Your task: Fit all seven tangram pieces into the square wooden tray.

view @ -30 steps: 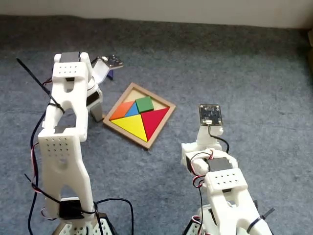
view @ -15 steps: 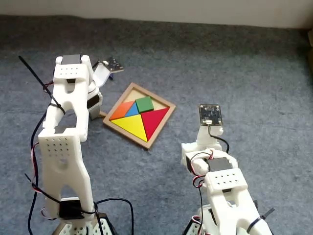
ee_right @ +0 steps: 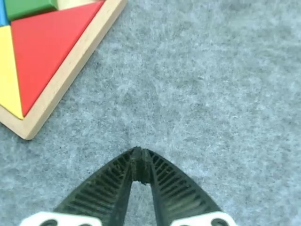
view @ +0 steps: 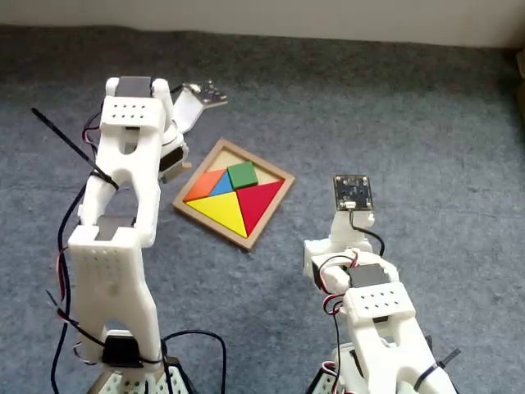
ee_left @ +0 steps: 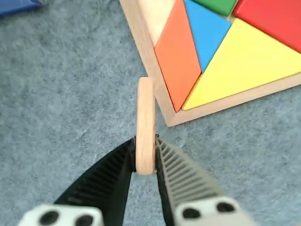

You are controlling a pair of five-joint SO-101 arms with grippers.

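The square wooden tray [view: 272, 212] lies mid-table and holds orange [view: 205, 184], blue [view: 222, 184], green [view: 243, 174], red [view: 259, 201] and yellow [view: 220, 212] pieces. Bare wood shows along its far side. My left gripper [ee_left: 145, 141] is shut on a plain wood-coloured piece [ee_left: 145, 113], held on edge just outside the tray's rim [ee_left: 141, 52] by the orange piece [ee_left: 176, 61]. My right gripper [ee_right: 141, 155] is shut with nothing in it, over carpet beside the tray's rim [ee_right: 67, 70] near the red piece [ee_right: 47, 42].
A dark blue piece [ee_left: 16, 5] lies on the grey carpet beyond the tray's corner. The left arm [view: 123, 172] stands to the left of the tray. The right arm [view: 369, 304] is at the front right, with open carpet around it.
The left arm has swung toward the back and right, closer to the tray's left side. The right arm and the pieces in the tray have not moved.
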